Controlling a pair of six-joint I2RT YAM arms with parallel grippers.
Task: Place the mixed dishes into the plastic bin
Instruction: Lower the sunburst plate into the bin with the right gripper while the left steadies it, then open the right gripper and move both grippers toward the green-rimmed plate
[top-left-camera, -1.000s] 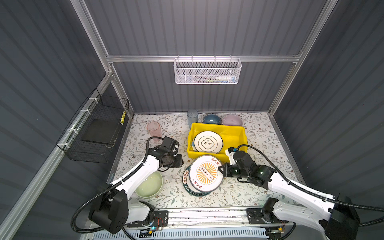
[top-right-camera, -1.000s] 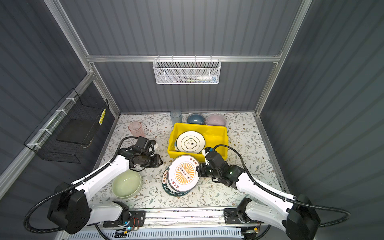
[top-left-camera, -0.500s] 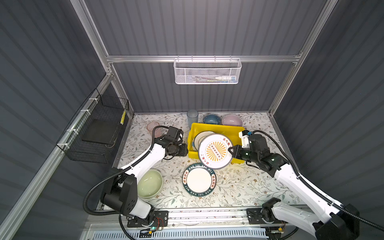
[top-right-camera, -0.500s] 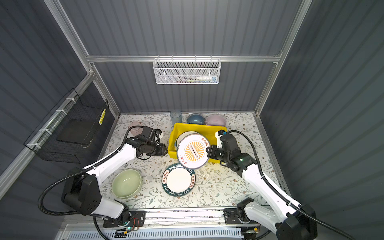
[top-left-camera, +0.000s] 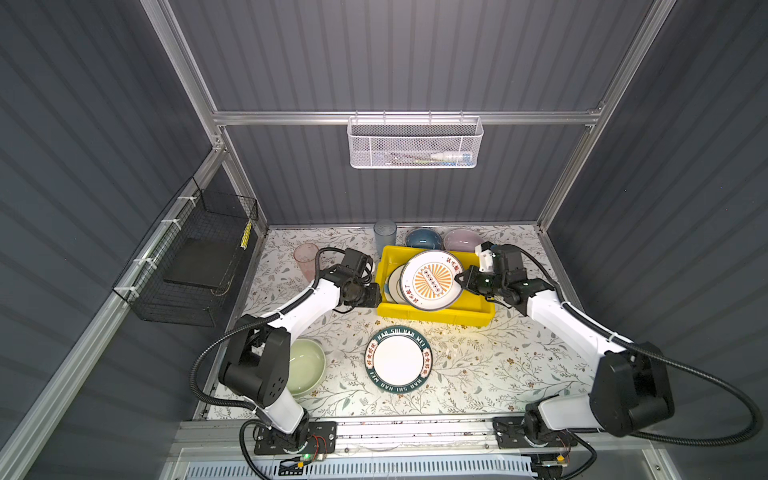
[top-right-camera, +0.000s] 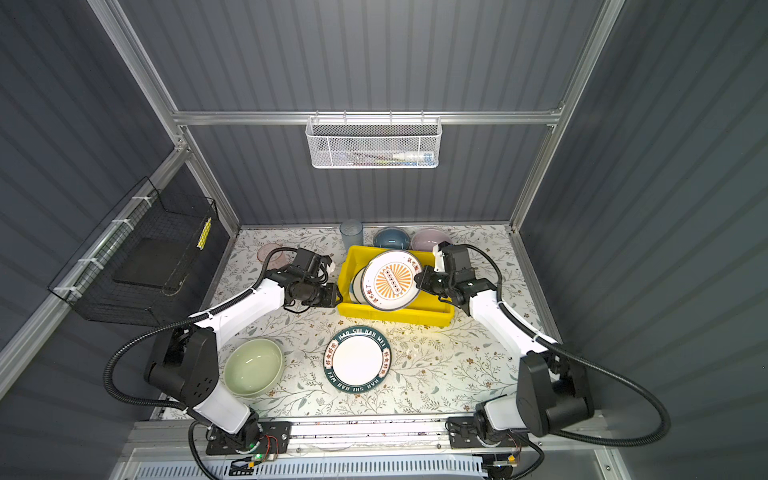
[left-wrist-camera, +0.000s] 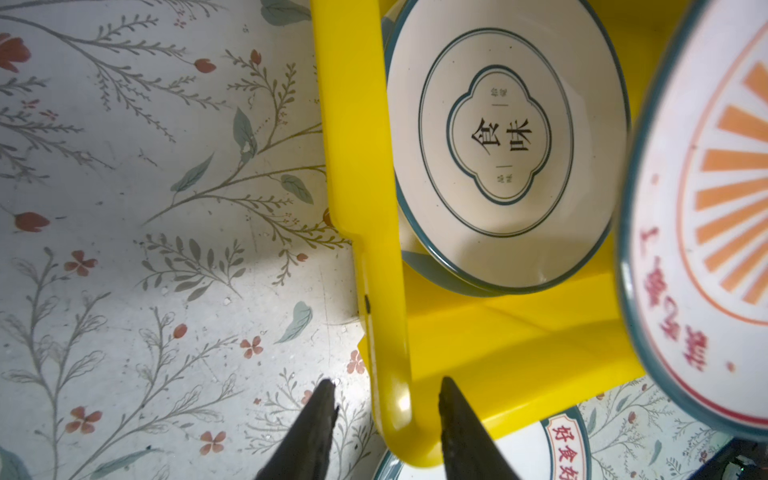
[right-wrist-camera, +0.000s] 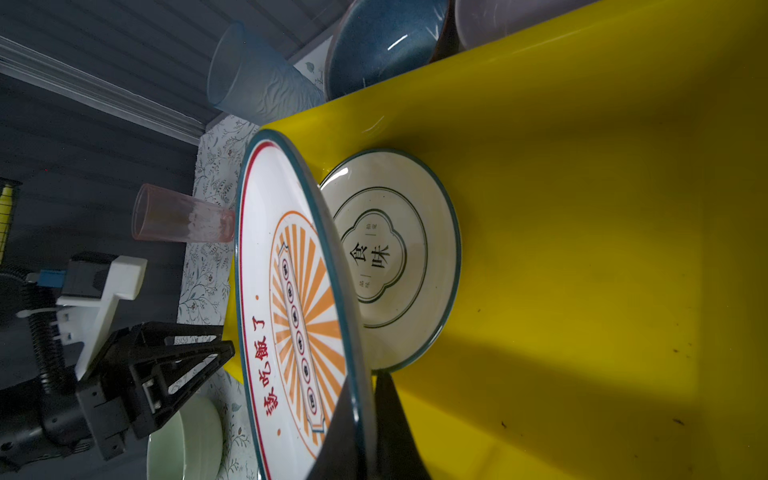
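My right gripper (top-left-camera: 460, 279) (right-wrist-camera: 368, 386) is shut on the rim of a white plate with orange rays (top-left-camera: 432, 279) (right-wrist-camera: 291, 311). It holds the plate tilted over the yellow plastic bin (top-left-camera: 440, 316) (right-wrist-camera: 582, 249). A white plate with a dark rim (top-left-camera: 394, 282) (left-wrist-camera: 498, 137) lies inside the bin, partly under the held plate. My left gripper (top-left-camera: 376, 291) (left-wrist-camera: 387, 381) is open, its jaws straddling the bin's near-left corner rim (left-wrist-camera: 357, 124). The green-lettered plate (top-left-camera: 398, 359) and green bowl (top-left-camera: 305, 365) sit on the table in front.
Behind the bin stand a blue tumbler (top-left-camera: 385, 233), a blue bowl (top-left-camera: 423, 239) and a lilac bowl (top-left-camera: 461, 240). A pink tumbler (top-left-camera: 305, 259) stands at the back left. A black wire basket (top-left-camera: 195, 266) and a white mesh basket (top-left-camera: 413, 143) hang on the walls.
My right gripper lifted the orange-rayed plate off the green-lettered plate and carried it back over the bin. My left gripper moved back to the bin's near-left corner.
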